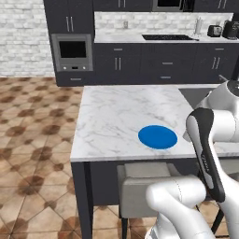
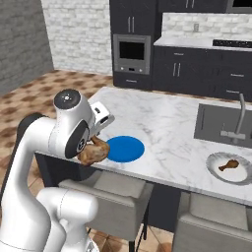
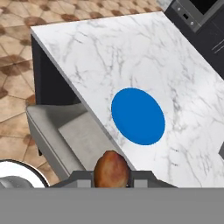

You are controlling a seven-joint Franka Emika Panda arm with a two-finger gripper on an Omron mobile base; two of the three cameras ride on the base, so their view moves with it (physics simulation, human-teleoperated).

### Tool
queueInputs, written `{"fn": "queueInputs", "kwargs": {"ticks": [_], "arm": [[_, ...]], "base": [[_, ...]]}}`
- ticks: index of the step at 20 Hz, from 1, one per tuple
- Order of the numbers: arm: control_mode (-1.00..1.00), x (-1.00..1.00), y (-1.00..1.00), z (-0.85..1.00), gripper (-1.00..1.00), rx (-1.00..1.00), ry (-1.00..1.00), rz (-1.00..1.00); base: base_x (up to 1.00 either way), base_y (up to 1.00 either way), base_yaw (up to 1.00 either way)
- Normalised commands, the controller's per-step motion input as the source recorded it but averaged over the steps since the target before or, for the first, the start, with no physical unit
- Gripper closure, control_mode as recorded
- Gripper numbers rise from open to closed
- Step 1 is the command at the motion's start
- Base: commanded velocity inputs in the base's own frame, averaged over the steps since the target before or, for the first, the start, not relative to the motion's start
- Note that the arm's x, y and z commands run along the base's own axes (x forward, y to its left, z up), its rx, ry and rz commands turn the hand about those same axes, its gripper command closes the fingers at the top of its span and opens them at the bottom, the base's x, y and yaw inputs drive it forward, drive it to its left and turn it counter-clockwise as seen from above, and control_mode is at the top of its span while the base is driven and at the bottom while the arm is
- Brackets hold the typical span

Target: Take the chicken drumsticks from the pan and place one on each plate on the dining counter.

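Note:
My gripper [image 2: 95, 146] is shut on a golden-brown chicken drumstick [image 2: 93, 152], held in the air just off the dining counter's [image 2: 162, 123] near edge. In the hand view the drumstick [image 3: 111, 169] sits between my fingertips, and the gripper [image 3: 111, 176] is short of the blue plate [image 3: 138, 116]. That plate [image 2: 125, 148] lies bare near the counter's front edge, just right of the held piece, and shows as the blue plate [image 1: 158, 137] in the left base view. Farther right, a second drumstick [image 2: 229, 165] lies on the pale grey-white plate [image 2: 216, 173]. The pan is out of view.
A sink [image 2: 216, 129] with a faucet [image 2: 239, 118] is set into the counter behind the pale plate. Grey stools [image 2: 106, 194] stand under the counter's near edge, below my gripper. Dark cabinets, an oven [image 1: 72, 51] and a cooktop [image 1: 167, 37] line the far wall.

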Motion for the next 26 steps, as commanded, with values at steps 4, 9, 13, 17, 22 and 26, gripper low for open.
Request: {"fn": "queueInputs", "kwargs": {"ticks": [4, 9, 13, 17, 22, 26], "arm": [[1.00, 0.00, 0.00, 0.00, 1.00, 0.00, 0.00, 0.00], [1.00, 0.00, 0.00, 0.00, 1.00, 0.00, 0.00, 0.00], [1.00, 0.00, 0.00, 0.00, 1.00, 0.00, 0.00, 0.00], [1.00, 0.00, 0.00, 0.00, 1.00, 0.00, 0.00, 0.00], [-1.00, 0.56, -0.05, -0.11, 1.00, 0.00, 0.11, -0.03], [-1.00, 0.87, 0.00, -0.22, 1.00, 0.00, 0.05, -0.05]], "base": [[0.37, 0.00, 0.02], [0.01, 0.00, 0.00], [0.00, 0.00, 0.00], [0.07, -0.06, 0.00], [0.07, -0.03, 0.00], [0.00, 0.00, 0.00]]}}
